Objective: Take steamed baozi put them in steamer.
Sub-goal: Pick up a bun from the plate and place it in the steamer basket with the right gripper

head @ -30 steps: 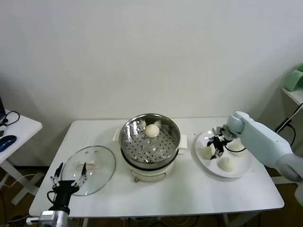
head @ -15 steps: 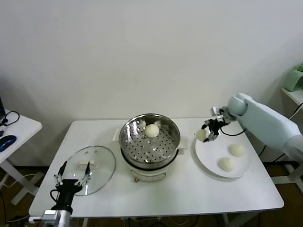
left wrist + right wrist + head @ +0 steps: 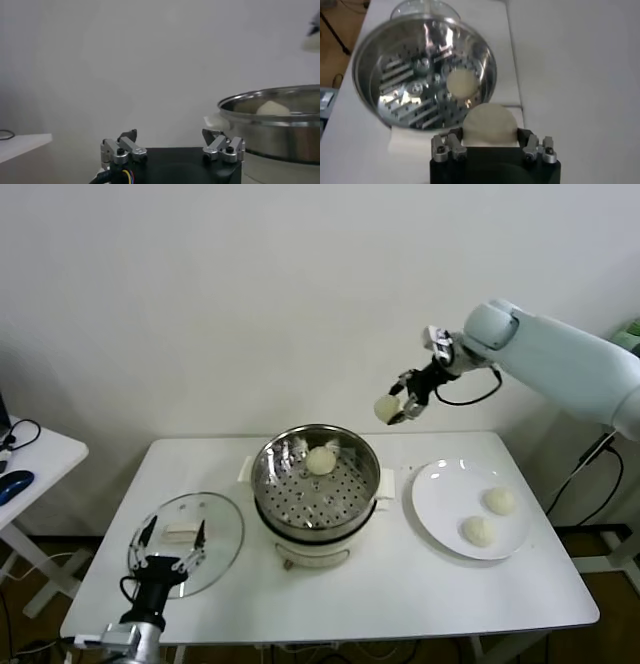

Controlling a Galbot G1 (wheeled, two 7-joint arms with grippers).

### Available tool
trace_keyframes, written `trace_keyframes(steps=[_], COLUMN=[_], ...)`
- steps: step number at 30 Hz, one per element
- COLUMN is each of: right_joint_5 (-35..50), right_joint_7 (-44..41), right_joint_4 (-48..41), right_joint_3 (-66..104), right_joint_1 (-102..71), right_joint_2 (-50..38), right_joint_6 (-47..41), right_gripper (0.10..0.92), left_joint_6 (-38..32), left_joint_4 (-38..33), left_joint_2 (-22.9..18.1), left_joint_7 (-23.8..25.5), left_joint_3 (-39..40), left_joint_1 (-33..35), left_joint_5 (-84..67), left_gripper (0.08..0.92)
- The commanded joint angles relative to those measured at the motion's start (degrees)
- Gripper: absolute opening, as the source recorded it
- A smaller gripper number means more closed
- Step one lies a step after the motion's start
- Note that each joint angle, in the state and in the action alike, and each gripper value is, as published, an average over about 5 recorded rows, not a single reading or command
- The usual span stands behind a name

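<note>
- Right gripper (image 3: 397, 406) clamped on a steamed baozi (image 3: 386, 407), raised high in the air just past the far right rim of the steamer (image 3: 316, 529); bun pinched between the fingers in the right wrist view (image 3: 489, 124).
- Left gripper (image 3: 168, 546) held in the air above the glass lid, drifting slightly, fingers spread wide, empty.
- White table (image 3: 330, 599) against a plain white wall; small white side table (image 3: 35, 452) with a dark mouse at far left.
- One bun (image 3: 321, 460) inside the steel basket, toward its far side.
- Two buns (image 3: 499, 500) (image 3: 478, 530) on the white plate (image 3: 436, 509), right of the steamer.
- Glass lid (image 3: 215, 529) flat on the table, left of the steamer.
- No readable writing.
</note>
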Motion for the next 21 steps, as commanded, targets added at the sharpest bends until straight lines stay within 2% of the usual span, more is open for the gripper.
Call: trace_keyframes(steps=[1, 9, 21], right_joint_5=[13.9, 11.53, 7.85], right_joint_7=[1.12, 2.49, 2.97], right_joint_4=[1.26, -0.61, -2.9], right_joint_3=[-8.18, -6.7, -6.93], right_joint_1=[6.63, -2.31, -9.42], right_joint_2=[11.08, 19.0, 22.86], right_joint_6=[-3.25, -3.78, -3.42], right_gripper=[0.696, 0.696, 0.703], left_joint_6=[-0.42, -0.78, -2.12], left_joint_4=[-0.7, -1.38, -0.86], left_joint_2=[-0.32, -1.23, -0.55], left_joint_7=[0.17, 0.28, 0.22], left_joint_3=[3.23, 2.93, 2.42], left_joint_1=[0.32, 1.43, 3.4], left_joint_5=[3.11, 3.84, 4.28], left_gripper=[0.823, 0.823, 0.823])
